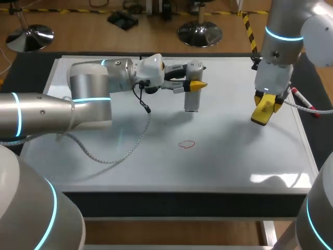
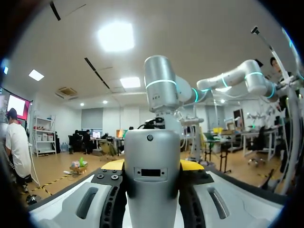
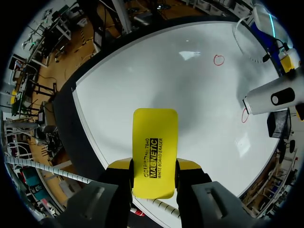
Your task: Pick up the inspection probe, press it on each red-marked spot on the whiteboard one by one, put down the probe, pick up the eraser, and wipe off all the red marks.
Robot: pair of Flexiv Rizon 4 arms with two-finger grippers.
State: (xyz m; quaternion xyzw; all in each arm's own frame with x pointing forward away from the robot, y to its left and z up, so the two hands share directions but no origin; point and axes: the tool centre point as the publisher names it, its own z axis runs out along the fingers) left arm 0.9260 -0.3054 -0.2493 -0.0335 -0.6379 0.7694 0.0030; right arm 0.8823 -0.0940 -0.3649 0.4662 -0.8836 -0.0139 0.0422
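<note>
The whiteboard point(image 1: 250, 161) covers nearly the whole table top and carries two red marks, both unwiped.

**Current state**
- Left gripper point(image 1: 196, 85): clamped on the inspection probe point(image 1: 192, 96) from two sides. It holds the probe upright over the far half of the whiteboard, near the middle of the far edge.
- In the right wrist view, the probe tip sits just beside one small red mark point(image 3: 244, 115). The frames do not confirm contact with the board.
- Right gripper point(image 1: 268, 100): closed on the yellow eraser point(image 1: 261, 113), which hangs above the whiteboard near its right edge, clear of the surface.
- The second red mark point(image 1: 186, 144) is a small ring near the centre of the whiteboard, on the front-edge side of the probe and well apart from the eraser.

**Step in hand (judgement)**
This is the probing step, at the far mark. The eraser is already picked up, ahead of the stated order.

**Next move (judgement)**
1. Lift the probe straight up.
2. Carry it toward the front edge to the ring mark and press vertically on it.
3. Set the probe down clear of both marks.
4. Lower the eraser flat and wipe each mark.
</note>
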